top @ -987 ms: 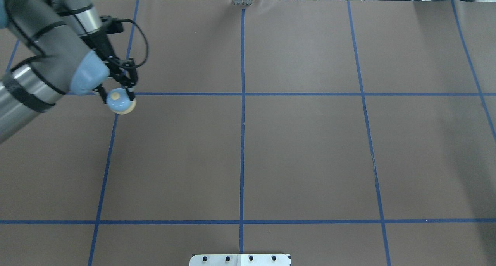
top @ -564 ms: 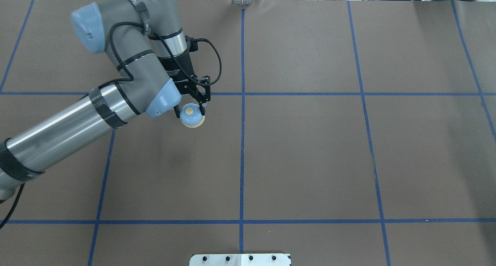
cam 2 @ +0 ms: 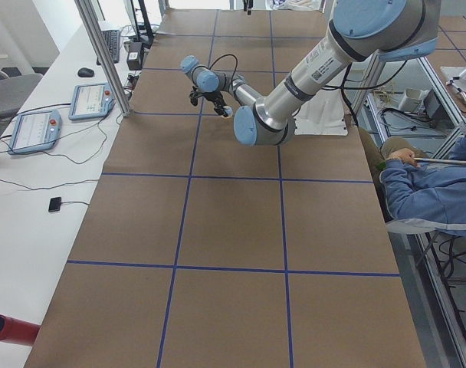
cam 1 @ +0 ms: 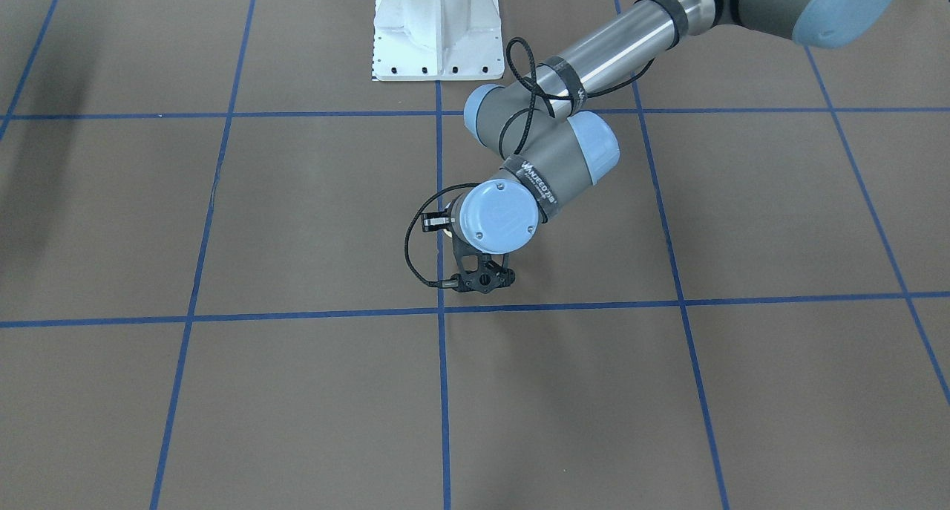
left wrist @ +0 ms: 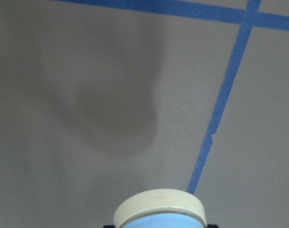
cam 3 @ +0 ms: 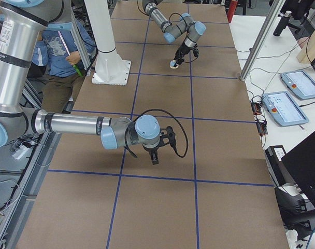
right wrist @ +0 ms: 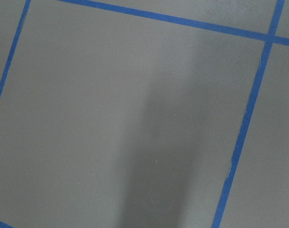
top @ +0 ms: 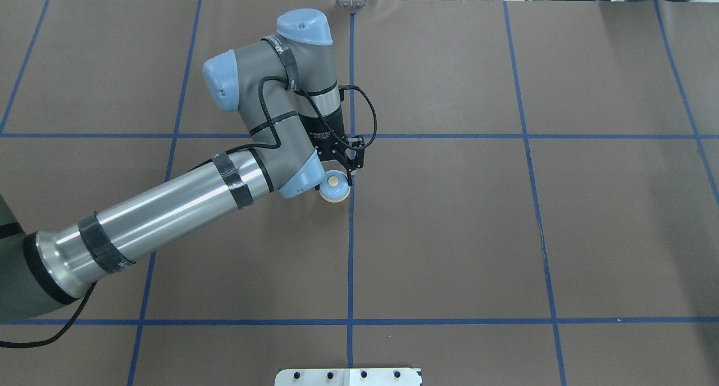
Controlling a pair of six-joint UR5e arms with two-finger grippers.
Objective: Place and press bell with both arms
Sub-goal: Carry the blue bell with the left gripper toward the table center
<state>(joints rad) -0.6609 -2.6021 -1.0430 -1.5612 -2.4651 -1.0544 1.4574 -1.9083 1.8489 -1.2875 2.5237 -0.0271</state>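
Observation:
My left gripper (top: pixel 337 179) is shut on the small light-blue bell (top: pixel 335 191), whose cream button faces up. It holds the bell just left of the blue centre line, low over the brown table. I cannot tell whether the bell touches the table. The left wrist view shows the bell's cream base ring (left wrist: pixel 158 205) at the bottom edge. In the front view the wrist hides the bell. The bell also shows in the left side view (cam 2: pixel 227 112) and the right side view (cam 3: pixel 173 64). My right gripper (cam 3: pixel 154 158) hangs over the table in the right side view and at the top edge of the left side view. I cannot tell whether it is open or shut.
Blue tape lines (top: pixel 350 251) divide the brown table into squares. The white pedestal (cam 1: pixel 436 27) stands at the robot's side of the table. A seated operator (cam 2: pixel 424 192) is beside the table. Control tablets (cam 2: pixel 34 130) lie on a white side bench.
My left arm has swung right, carrying the bell from the left column of squares to the centre line and a little nearer the robot. Its grip stays shut.

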